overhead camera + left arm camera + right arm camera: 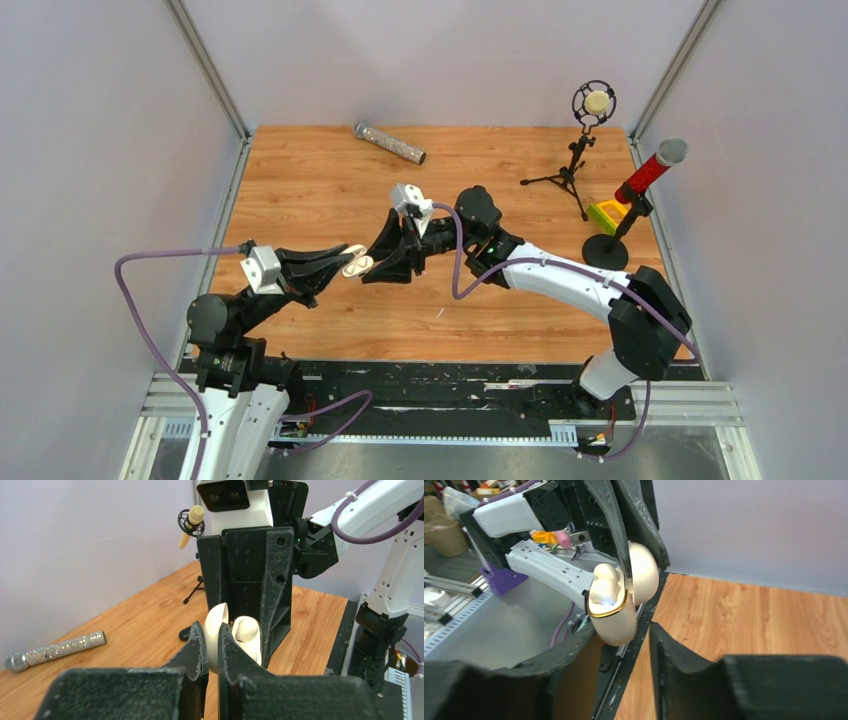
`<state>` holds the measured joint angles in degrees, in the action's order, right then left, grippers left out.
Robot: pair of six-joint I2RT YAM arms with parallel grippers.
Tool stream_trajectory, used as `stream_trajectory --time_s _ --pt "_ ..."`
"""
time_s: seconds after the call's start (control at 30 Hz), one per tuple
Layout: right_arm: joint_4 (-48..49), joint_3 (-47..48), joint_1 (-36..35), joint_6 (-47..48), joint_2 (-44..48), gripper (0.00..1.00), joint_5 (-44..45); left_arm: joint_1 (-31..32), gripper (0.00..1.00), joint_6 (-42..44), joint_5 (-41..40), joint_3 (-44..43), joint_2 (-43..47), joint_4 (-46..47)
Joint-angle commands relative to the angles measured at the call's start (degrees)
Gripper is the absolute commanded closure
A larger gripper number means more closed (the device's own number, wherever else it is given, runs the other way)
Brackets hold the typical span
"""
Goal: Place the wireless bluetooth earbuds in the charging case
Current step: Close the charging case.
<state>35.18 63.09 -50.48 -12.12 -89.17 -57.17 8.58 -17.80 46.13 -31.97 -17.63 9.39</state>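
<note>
My left gripper is shut on the open lid of a cream charging case and holds it above the table. In the left wrist view the lid sits between my fingers. A whitish earbud sits in the case body beside them. The right wrist view shows the gold-rimmed case with that earbud seated in it. My right gripper is open, its fingertips either side of the case's bottom. A small black roundish piece, perhaps the black earbud, lies on the table.
A glittery silver microphone lies at the back. A tripod microphone and a red microphone on a round stand stand at the back right beside a yellow-green block. A white fleck lies on the wood.
</note>
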Motion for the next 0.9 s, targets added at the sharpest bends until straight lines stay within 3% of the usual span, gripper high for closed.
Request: stream_trajectory --time_s 0.0,0.13,0.27,0.3,0.37,0.43,0.53,0.8,0.87 --pt "3.27 2.91 -0.12 -2.50 -1.71 0.68 -2.31 -0.23 1.00 -0.24 1.48 -0.35 -0.40 1.72" --pt "3.29 2.84 -0.10 -2.55 -1.74 0.87 -1.89 -0.23 1.00 0.51 2.09 -0.56 0.11 0.78" --pt "2.46 2.78 0.01 -2.29 -1.55 0.90 -1.56 -0.23 1.00 1.36 2.58 -0.70 0.22 -0.36" --pt "1.97 2.87 0.03 -2.03 -1.50 0.84 -1.56 -0.23 1.00 1.43 2.62 -0.71 0.16 -0.41" --pt "1.22 3.00 0.01 -1.51 -1.37 0.52 -1.40 -0.23 1.00 1.34 2.76 -0.65 0.16 -0.34" --pt "1.20 3.00 0.03 -1.04 -1.15 0.41 -0.91 -0.23 1.00 1.10 3.14 -0.60 0.15 -0.09" --pt "1.48 3.41 0.03 -0.64 -0.93 0.40 -0.19 -0.23 1.00 0.80 3.43 -0.63 0.18 0.14" --pt "3.56 5.06 0.03 -2.53 -2.50 0.61 -2.33 -0.23 1.00 1.02 2.66 -0.51 0.29 -0.10" --pt "4.41 4.74 0.01 -3.00 -2.59 0.60 -2.91 -0.23 1.00 1.20 2.90 -0.38 0.27 -0.42"
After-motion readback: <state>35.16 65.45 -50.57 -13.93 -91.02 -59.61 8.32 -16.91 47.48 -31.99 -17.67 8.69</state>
